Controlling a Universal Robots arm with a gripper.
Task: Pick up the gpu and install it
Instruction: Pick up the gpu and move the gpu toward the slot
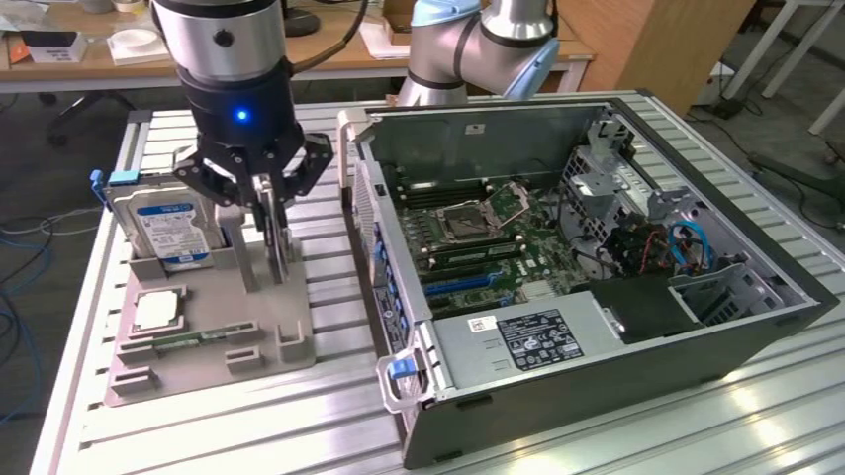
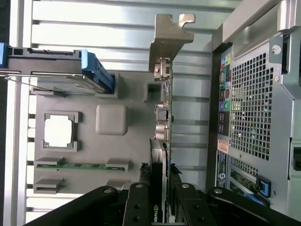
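hand [image 1: 268, 213] hangs over the grey tray [image 1: 264, 327] on the desk [image 1: 198, 426], its fingers [image 2: 138, 207] pressed against both faces of the gpu [image 1: 275, 247], pinching it near the top edge. gpu stands upright on its edge at the tray, bracket end away from the hand, between the hard drive [image 1: 165, 228] and the open case [image 1: 528, 129], with the cpu [image 1: 156, 309] lying flat nearby.

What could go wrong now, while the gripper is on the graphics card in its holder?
1. The gripper clamps the gpu far from its silver bracket, so the card might tilt or jam in the gray holder.
2. The computer case stands close by; the bracket could catch on it.
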